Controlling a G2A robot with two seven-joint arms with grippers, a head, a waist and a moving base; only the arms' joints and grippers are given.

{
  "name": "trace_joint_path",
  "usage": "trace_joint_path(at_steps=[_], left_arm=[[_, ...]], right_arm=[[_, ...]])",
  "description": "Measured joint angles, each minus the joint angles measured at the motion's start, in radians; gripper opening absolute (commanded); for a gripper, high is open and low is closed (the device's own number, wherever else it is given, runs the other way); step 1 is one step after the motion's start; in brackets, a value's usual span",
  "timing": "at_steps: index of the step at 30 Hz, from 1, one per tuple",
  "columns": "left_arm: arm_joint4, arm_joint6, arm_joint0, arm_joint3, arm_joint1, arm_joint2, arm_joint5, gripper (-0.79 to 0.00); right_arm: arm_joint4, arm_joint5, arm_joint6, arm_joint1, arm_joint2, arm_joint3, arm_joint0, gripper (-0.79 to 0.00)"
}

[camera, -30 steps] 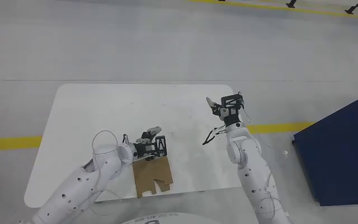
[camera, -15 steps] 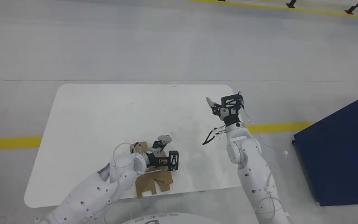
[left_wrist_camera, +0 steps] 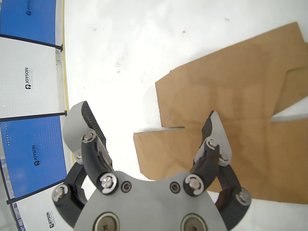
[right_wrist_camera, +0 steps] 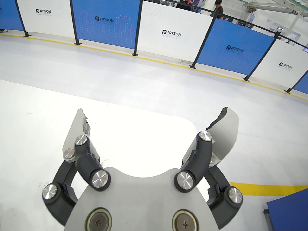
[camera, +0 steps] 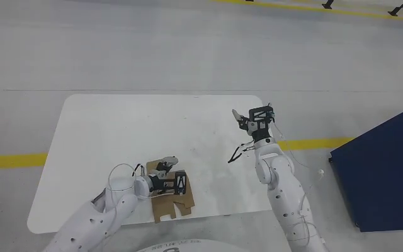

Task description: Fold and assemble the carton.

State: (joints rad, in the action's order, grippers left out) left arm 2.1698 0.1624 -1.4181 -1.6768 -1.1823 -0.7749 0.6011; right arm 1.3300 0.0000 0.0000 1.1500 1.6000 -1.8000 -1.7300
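Presently, the flat brown cardboard carton blank (camera: 171,205) (left_wrist_camera: 228,92) lies unfolded on the white rounded surface (camera: 113,126), at about 6 o'clock near its edge. The left pincer (camera: 176,172) (left_wrist_camera: 148,111) hangs over the blank's 12 o'clock end, spread and holding nothing. One finger (left_wrist_camera: 214,131) is above cardboard, the other above bare surface. The right pincer (camera: 252,112) (right_wrist_camera: 152,111) stands at the surface's 3 o'clock side, well apart from the blank, likewise spread and unloaded.

White smooth arms (camera: 281,183); left pincer (left_wrist_camera: 148,109) and right pincer (right_wrist_camera: 152,110) black-linked, grey-fingered, silver-screwed
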Motion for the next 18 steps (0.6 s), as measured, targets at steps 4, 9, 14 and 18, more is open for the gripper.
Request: trace_joint_path(at_steps=[4,9,14,18], left_arm=[[0.032,-0.004,-0.043,-0.036,0.026,-0.057,0.029,0.0],[0.05,-0.009,-0.095,-0.093,0.051,-0.125,0.045,0.0],[-0.037,-0.121,-0.13,-0.151,0.065,-0.19,0.027,0.0],[-0.105,-0.188,-0.076,-0.124,0.051,-0.152,0.02,0.0]], right_arm=[[0.0,0.0,0.0,0.0,0.0,0.0,0.0,0.0],[0.0,0.0,0.0,0.0,0.0,0.0,0.0,0.0],[0.0,0.0,0.0,0.0,0.0,0.0,0.0,0.0],[0.0,0.0,0.0,0.0,0.0,0.0,0.0,0.0]])
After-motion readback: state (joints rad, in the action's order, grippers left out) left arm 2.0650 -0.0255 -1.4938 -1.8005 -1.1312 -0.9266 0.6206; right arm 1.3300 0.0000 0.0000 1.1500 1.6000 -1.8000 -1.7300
